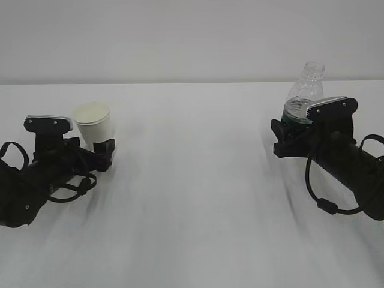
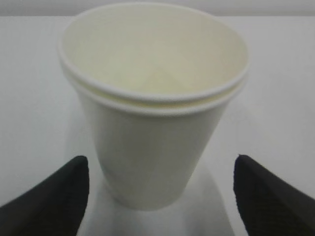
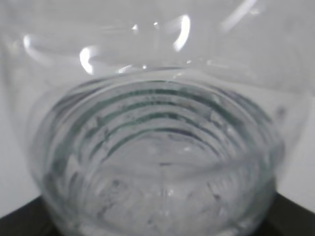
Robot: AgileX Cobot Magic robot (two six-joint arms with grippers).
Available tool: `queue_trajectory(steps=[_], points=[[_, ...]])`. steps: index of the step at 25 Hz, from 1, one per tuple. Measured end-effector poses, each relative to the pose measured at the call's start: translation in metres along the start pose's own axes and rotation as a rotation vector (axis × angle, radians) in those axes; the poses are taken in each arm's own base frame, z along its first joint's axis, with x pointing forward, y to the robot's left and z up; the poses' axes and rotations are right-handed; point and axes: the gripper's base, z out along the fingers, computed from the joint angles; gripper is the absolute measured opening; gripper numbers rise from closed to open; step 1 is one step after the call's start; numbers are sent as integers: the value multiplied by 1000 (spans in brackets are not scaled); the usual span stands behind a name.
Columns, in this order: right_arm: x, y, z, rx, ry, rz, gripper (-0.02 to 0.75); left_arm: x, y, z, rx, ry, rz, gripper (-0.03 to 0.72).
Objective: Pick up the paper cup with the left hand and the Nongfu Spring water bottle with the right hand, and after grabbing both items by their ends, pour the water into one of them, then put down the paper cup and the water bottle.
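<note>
L gripper (image 2: 160, 196) is spread wide, fingers (image 2: 47, 196) clear of the paper cup (image 2: 155, 128) on both sides; cup stands upright on the worktop (image 1: 192, 198) btwn them. R gripper (image 1: 294, 135) is at the base of the Nongfu Spring water bottle (image 1: 303, 90), which sits upright, uncapped. I can't tell if it's actually clamped (wrist cam shows mostly plastic). My read: either pre-lift or already set down. Can't see water in the cup.
</note>
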Motion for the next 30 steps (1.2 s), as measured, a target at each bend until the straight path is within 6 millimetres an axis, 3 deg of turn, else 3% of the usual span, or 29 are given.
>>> queue_trajectory(steps=[10,30], points=[[0,0,0,-2,0,-1,491,-2,-1,14,-1,-3,-2,682],[0,1,0,-6,-2,-3,491,-5,4,20,-33,-31,-19,682]])
